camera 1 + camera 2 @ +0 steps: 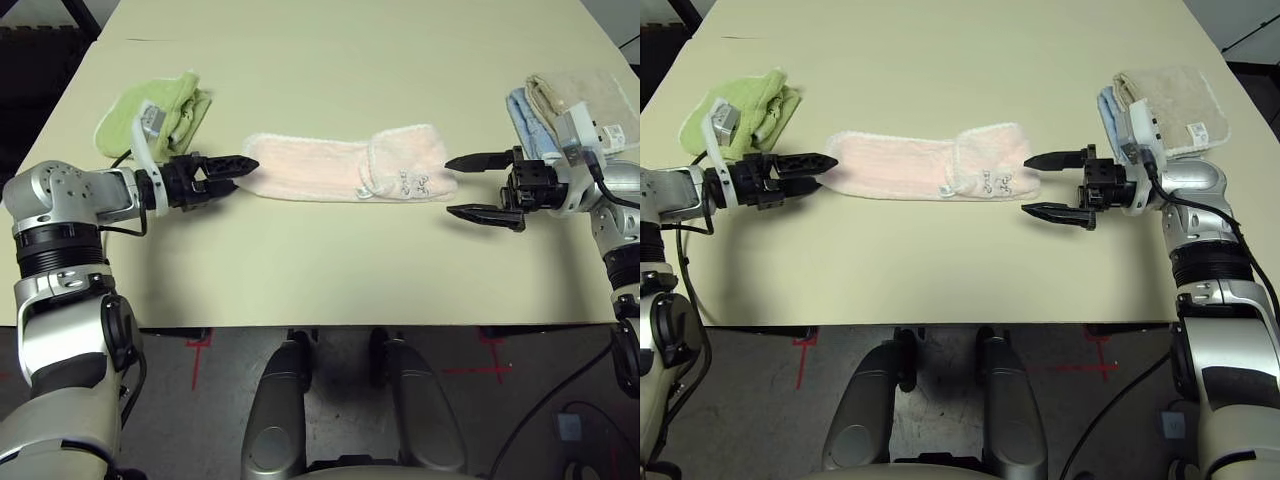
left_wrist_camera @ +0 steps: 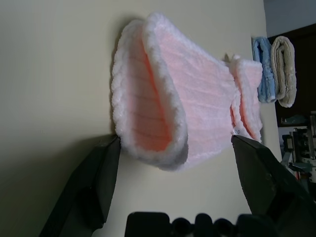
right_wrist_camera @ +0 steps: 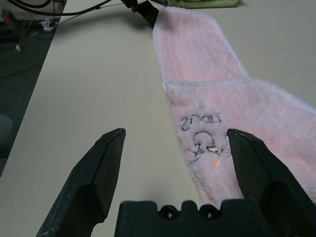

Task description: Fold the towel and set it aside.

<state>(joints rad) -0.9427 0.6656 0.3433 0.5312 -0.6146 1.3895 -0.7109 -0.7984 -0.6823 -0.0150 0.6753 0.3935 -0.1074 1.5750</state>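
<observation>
The towel point(image 1: 345, 168) is pale pink with white fuzzy trim, folded into a long narrow band at the table's point(image 1: 320, 270) centre. Its long axis runs 9 to 3 o'clock, the right end doubled over and bearing a small printed motif; the lettering there is hard to read. The left gripper point(image 1: 240, 167) at 9 and the right gripper point(image 1: 470, 186) at 3 both stand released, gripping nothing.

Both grippers point(image 1: 215, 172) point(image 1: 468, 186) open, facing inward.

towel point(image 1: 350, 168) mid-table (lying crosswise), green towel point(image 1: 160, 112) left, two towels point(image 1: 570, 105) right
</observation>
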